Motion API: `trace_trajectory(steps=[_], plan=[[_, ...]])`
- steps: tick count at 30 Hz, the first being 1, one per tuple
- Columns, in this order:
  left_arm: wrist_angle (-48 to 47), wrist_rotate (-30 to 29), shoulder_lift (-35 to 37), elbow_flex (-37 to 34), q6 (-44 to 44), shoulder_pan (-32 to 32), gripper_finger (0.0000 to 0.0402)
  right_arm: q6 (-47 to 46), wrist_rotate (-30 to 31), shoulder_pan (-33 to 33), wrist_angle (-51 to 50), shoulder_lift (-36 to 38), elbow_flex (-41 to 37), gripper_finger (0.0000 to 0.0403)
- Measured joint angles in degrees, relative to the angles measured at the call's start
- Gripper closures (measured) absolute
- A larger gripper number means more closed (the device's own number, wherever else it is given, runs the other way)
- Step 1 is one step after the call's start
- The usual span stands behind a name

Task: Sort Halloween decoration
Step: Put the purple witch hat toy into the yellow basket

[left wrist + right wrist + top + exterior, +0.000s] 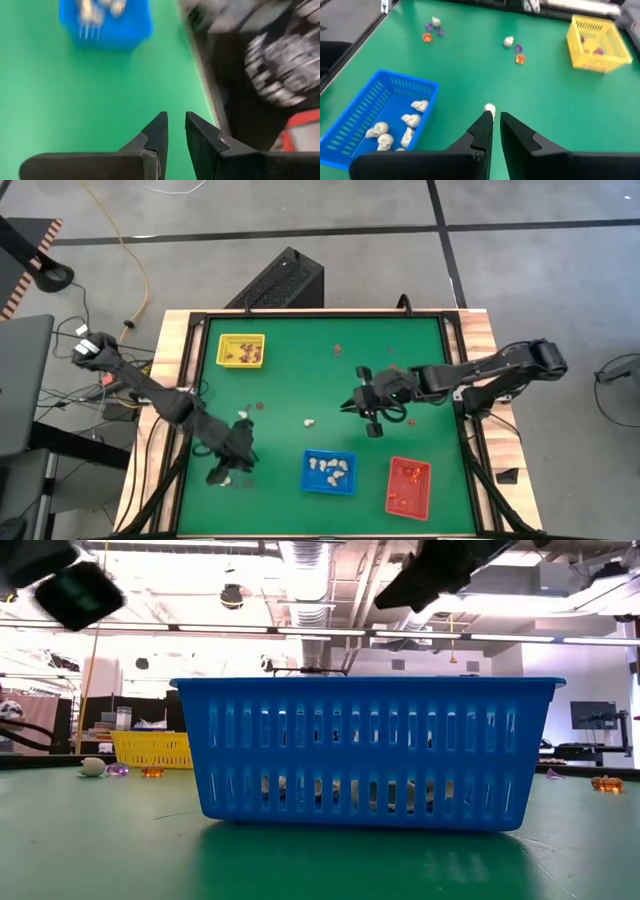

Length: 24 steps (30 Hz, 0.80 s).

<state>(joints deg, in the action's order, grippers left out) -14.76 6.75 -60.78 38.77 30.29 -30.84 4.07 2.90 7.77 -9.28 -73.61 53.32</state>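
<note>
The green bench [330,395] carries three plastic trays. The blue tray [329,472] sits near the front edge at the middle and holds several whitish skull trinkets [412,120]; in the low view its slotted wall fills most of the picture. The red tray [409,487] lies just to its right with orange-red trinkets [407,477] inside. The yellow tray [241,351] stands at the far left corner of the bench and holds dark purple trinkets [596,50].

No brand, label or writing can be read on any tray or arm.

The left gripper [224,473] hangs over the front left part of the bench, left of the blue tray; its fingers [156,134] stand narrow with a thin gap, nothing between them. The right gripper [355,402] hovers over the middle of the bench, its fingers [481,131] likewise narrow and holding nothing.

Loose trinkets lie on the bench: a whitish piece [489,108] just beyond the right fingertips, another whitish one [508,41] with a purple piece [518,48] and an orange piece [519,59] near it, and a small cluster [432,29] farther off.
</note>
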Motion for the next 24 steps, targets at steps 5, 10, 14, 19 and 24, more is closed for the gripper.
trace_trajectory(steps=[5,10,14,19,24], plan=[[-11.33,-5.93,-7.79,4.67,9.66,-6.62,0.0346,-0.54,0.13,-0.09,0.32,1.14,-0.83,0.0335],[-13.34,-6.45,-13.77,4.48,14.33,-8.86,0.0346,-0.60,0.15,-0.09,0.93,0.71,-0.90,0.0335],[-12.92,-7.08,-18.35,4.48,13.99,-9.73,0.0346,-0.63,0.15,-0.09,0.79,0.64,-0.90,0.0335],[-12.80,-4.92,-23.17,4.48,13.50,-10.38,0.0346,-0.63,0.15,-0.09,0.90,0.64,-0.90,0.0335],[-12.76,-4.22,-24.76,4.48,13.56,-11.06,0.0346,-0.63,0.15,-0.09,1.40,0.60,-0.90,0.0335]])
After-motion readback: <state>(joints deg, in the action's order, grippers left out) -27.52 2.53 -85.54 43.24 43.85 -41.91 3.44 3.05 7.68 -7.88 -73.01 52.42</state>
